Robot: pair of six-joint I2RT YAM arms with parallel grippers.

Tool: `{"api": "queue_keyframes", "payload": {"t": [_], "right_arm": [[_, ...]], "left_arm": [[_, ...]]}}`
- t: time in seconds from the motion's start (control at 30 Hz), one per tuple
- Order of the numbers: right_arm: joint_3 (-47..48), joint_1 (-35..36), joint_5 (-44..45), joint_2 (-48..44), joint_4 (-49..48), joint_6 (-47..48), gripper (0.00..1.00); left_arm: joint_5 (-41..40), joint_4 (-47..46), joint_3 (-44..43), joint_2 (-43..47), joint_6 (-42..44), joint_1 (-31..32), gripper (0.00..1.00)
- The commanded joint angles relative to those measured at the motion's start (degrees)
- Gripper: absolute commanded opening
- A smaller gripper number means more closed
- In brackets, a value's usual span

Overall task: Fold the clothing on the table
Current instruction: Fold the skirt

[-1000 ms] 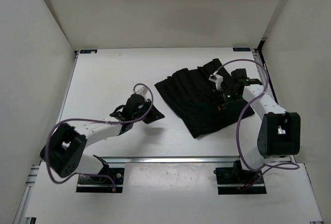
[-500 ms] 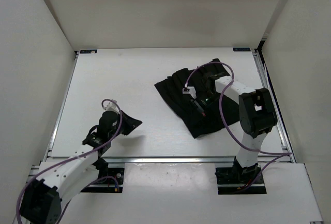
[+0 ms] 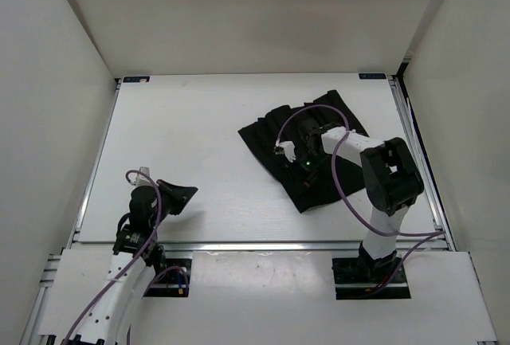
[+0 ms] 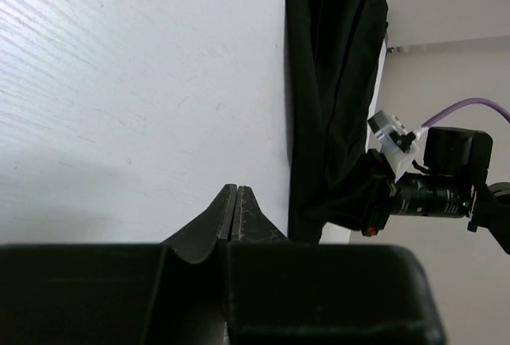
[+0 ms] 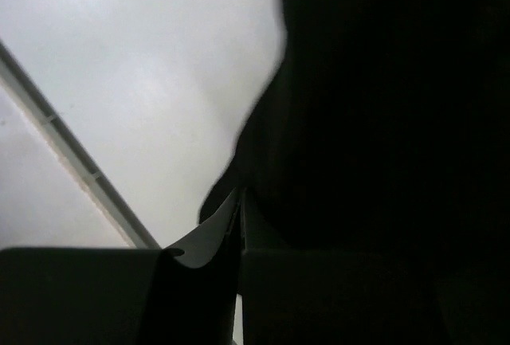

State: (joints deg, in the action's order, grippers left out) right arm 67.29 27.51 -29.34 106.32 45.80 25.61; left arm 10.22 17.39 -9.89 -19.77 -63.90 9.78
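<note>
Left tool [image 4: 237, 201] hangs pressed together, holding nothing, over the white counter [image 3: 183, 122]; the black pleated clothing [image 3: 267, 144] lies well ahead and to its right. Right tool [image 5: 240, 201], also pressed together, is low over that clothing, which fills the space ahead of it and to its right.

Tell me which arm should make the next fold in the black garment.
Right. The right gripper, shut, is down on the garment, though a grip is not clear. The left gripper, shut and empty, sits apart from it over the near left of the table.
</note>
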Motion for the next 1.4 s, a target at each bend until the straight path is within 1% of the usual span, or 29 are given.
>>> {"api": "queue_keyframes", "payload": {"t": [0.0, 0.2, 0.3, 0.37, 0.4, 0.43, 0.47, 0.53, 0.57, 0.6, 0.63, 0.67, 0.7, 0.73, 0.77, 0.8, 0.83, 0.87, 0.9, 0.97, 1.03, 1.07, 1.2, 1.33, 1.37], "right_arm": [[0.56, -3.51, 4.03, 0.02, -3.0, -2.75, 0.0], [0.83, -7.99, 7.63, 4.76, -3.09, -3.89, 0.0], [1.7, -8.43, 8.25, 8.45, -2.39, -4.77, 0.0], [1.53, -7.91, 10.61, 9.34, -2.55, -4.77, 0.0], [1.01, -7.65, 11.67, 9.52, -2.82, -5.21, 0.0], [2.4, -7.12, 14.03, 9.34, -1.95, -5.56, 0.0], [3.98, -6.86, 14.83, 9.08, -0.03, -5.57, 0.0], [5.4, -7.63, 12.48, 6.81, 1.92, -4.86, 0.0], [5.66, -9.21, 8.55, 4.01, 2.18, -4.17, 0.0], [5.75, -10.1, 4.08, 2.41, 1.93, -3.73, 0.0], [5.84, -11.76, 1.94, -1.08, 1.92, -3.02, 0.0], [6.62, -14.47, -3.13, -4.08, 2.27, -2.58, 0.03], [8.02, -15.89, -8.22, -5.24, 3.84, -1.36, 0.09], [8.56, -17.99, -10.1, -6.73, 4.64, -0.83, 0.2], [9.69, -18.71, -11.51, -8.66, 5.52, -1.52, 0.24], [10.66, -20.55, -12.48, -9.37, 6.14, -1.96, 0.37], [10.85, -22.13, -13.01, -10.51, 6.49, -2.05, 0.46], [11.2, -23.89, -13.54, -11.57, 6.32, -2.4, 0.52], [12.24, -24.43, -13.9, -12.71, 6.58, -2.66, 0.56], [12.69, -26.88, -13.98, -13.94, 6.49, -2.93, 0.56], [12.78, -27.42, -13.81, -13.78, 6.49, -3.19, 0.57], [13.13, -29.07, -14.07, -14.64, 6.75, -3.37, 0.56], [11.21, -32.07, -13.99, -16.23, 5.62, -3.28, 0.56], [8.92, -35.06, -13.38, -18.51, 3.86, -2.49, 0.56], [7.96, -35.76, -13.72, -18.26, 3.77, -2.23, 0.56]], "left_arm": [[1.65, 0.98, 0.4, -0.01, -0.79, -0.2, 0.0], [-0.02, -1.56, 0.4, -1.67, -1.84, 2.69, 0.0], [-0.02, -1.57, -0.21, -2.55, -1.5, 2.96, 0.0], [0.24, -2.35, -0.91, -3.78, -0.53, 3.84, 0.0], [1.11, -3.84, -1.44, -5.35, -0.09, 4.54, 0.0], [1.12, -4.72, -2.75, -6.67, 1.13, 5.68, 0.0], [1.12, -5.95, -3.64, -10.25, 2.97, 7.08, 0.0], [-0.36, -9.28, -8.19, -19.56, 6.57, 13.47, 0.04], [-0.81, -10.08, -10.39, -21.95, 7.64, 16.82, 0.07], [-0.47, -13.92, -11.28, -27.63, 8.0, 18.33, 0.13], [0.84, -18.22, -13.03, -33.26, 8.61, 20.08, 0.14], [1.12, -20.01, -14.79, -36.1, 7.75, 22.02, 0.18], [1.38, -22.81, -15.94, -41.52, 7.3, 22.99, 0.28], [0.69, -24.49, -18.73, -46.71, 7.3, 24.92, 0.41], [0.07, -24.25, -20.33, -49.29, 6.95, 27.02, 0.57], [-1.15, -23.55, -23.65, -53.75, 6.68, 28.0, 0.64], [-0.47, -24.5, -26.56, -57.97, 7.03, 29.4, 0.66], [-0.2, -24.68, -28.85, -60.54, 7.21, 30.98, 0.7], [-0.11, -25.38, -30.26, -64.13, 6.6, 31.78, 0.71], [0.41, -26.0, -35.0, -70.73, 5.63, 34.07, 0.71], [-0.19, -25.92, -37.47, -74.6, 4.23, 36.0, 0.71], [-0.72, -27.04, -38.44, -75.67, 3.18, 36.79, 0.71], [-1.43, -30.74, -39.33, -80.95, -0.08, 39.08, 0.68], [-2.13, -29.34, -43.89, -85.42, 1.06, 40.49, 0.62], [-2.74, -29.34, -45.03, -86.65, 0.71, 40.75, 0.62]]}}
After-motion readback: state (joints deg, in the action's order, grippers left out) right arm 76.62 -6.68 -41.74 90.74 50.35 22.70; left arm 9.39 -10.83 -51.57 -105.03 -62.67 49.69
